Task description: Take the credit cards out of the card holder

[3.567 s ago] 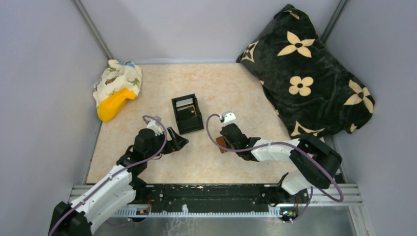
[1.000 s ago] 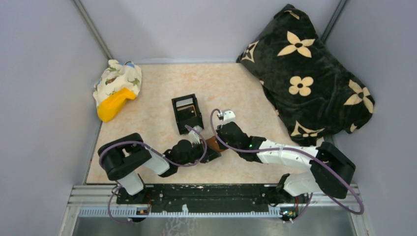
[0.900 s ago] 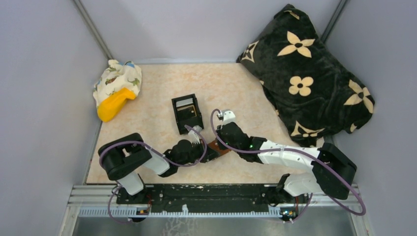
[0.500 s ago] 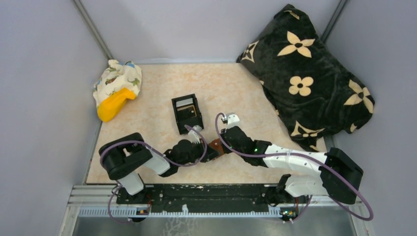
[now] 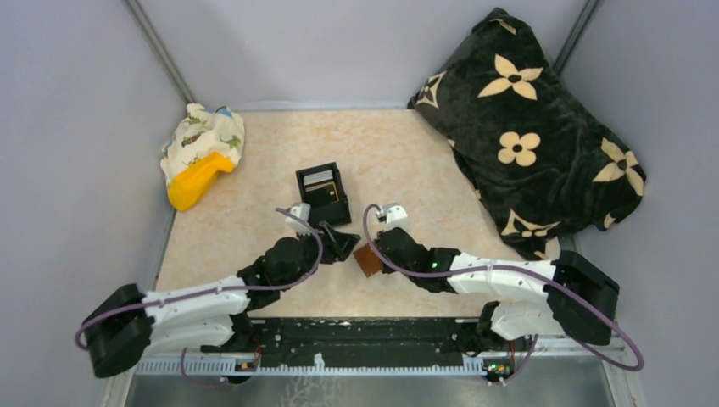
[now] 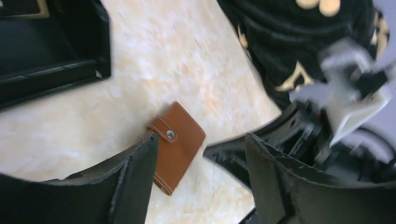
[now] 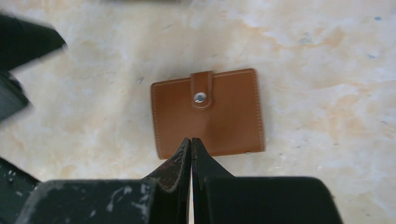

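The card holder (image 5: 368, 259) is a brown leather wallet that lies flat on the table, folded shut, its tab snapped across the front (image 7: 208, 112) (image 6: 180, 142). No credit cards show. My left gripper (image 5: 342, 244) is open just left of it; in the left wrist view the holder lies between the spread fingers (image 6: 201, 149), held by neither. My right gripper (image 5: 376, 251) is shut, with nothing showing between its jaws. Its tips (image 7: 192, 141) are over the holder's near edge.
A black open box (image 5: 323, 196) stands just behind the grippers, with a pale flat piece inside. A black flowered pillow (image 5: 526, 127) fills the back right. A patterned cloth with a yellow object (image 5: 202, 153) lies at the back left. Grey walls enclose the table.
My left gripper opened and let go of the card holder, and the arm drew back to the left. The holder now lies flat. The right gripper stayed shut.
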You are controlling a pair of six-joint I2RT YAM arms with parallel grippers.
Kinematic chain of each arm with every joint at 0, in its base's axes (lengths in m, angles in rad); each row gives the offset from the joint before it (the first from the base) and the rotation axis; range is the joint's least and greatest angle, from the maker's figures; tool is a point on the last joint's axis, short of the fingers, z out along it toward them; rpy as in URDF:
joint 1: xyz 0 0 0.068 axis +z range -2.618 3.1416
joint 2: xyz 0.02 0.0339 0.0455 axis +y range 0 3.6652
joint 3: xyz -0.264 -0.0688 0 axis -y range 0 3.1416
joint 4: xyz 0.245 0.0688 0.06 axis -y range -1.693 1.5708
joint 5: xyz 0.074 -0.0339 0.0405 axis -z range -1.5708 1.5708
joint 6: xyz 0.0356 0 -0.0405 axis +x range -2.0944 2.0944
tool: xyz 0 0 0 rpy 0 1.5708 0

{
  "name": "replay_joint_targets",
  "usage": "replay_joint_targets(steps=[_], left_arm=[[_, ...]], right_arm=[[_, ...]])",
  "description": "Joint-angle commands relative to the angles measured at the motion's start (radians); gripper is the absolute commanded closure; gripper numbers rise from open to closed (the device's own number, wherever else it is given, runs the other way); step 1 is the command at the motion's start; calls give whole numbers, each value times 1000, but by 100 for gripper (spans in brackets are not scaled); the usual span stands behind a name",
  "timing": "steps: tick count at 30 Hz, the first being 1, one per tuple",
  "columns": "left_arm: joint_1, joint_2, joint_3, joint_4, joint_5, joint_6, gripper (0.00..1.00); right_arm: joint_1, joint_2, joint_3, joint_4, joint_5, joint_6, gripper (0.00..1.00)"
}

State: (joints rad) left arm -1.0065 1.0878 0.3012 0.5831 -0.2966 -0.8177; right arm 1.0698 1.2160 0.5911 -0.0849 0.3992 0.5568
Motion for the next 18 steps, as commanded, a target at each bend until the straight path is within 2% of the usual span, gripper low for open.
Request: replay_joint_targets(steps=[1,3,8,15,18], left_arm=[[-2,-213,57,-390,-274,25,18],[-1,-282,89,-495,-332,36,10],[2,-354,150,-676,-396,23,6],[3,-390,141,-685,-376,7,5],[3,-378,133,-664,-363,12,1]], right_arm=[[81,106,92,82,4,25,100],[117,186,141,87,9,22,100],[161,315,188,126,-8,52,100],[160,306,101,98,19,141,100],[161,267,44,89,43,183,100]])
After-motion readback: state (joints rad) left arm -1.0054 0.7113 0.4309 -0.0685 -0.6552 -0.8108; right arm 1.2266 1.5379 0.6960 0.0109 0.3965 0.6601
